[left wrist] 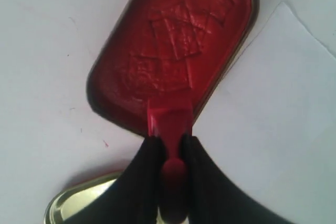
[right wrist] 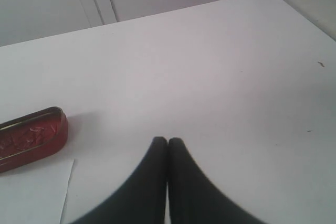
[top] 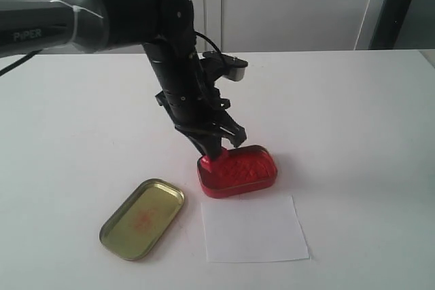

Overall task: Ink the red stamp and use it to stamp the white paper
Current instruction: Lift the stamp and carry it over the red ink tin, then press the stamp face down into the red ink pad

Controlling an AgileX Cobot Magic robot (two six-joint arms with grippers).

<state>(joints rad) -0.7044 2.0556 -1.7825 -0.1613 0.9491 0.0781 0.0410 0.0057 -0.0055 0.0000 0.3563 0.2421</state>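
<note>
1. Reference object: red ink tin, an oblong open tin lying flat on the white table. Every position below is given relative to it. Its ink surface shows overlapping square imprints.
2. Left gripper: poised above the end of the tin that faces the gold lid. Its black fingers are clamped on the handle of the red stamp, one on each side. The arm slants down to the tin from the upper left of the exterior view.
3. Red stamp: held roughly upright, with its square base at the ink surface just inside the tin's rim at that same end. How firmly the base presses into the ink cannot be told.
4. White paper: lies flat just beside the tin's long side, on the side nearer the exterior camera. Its far edge runs close along the tin's wall; whether the two touch cannot be told. The sheet's visible surface is plain white.
5. Gold lid: lies hollow side up near the tin, beyond the stamp's end and nearer the exterior camera, clearly apart from the tin. A faint red smear marks its inside.
6. Right gripper: closed, fingertips touching each other, over bare table well apart from the tin; the tin's end shows at the edge of the right wrist view.
</note>
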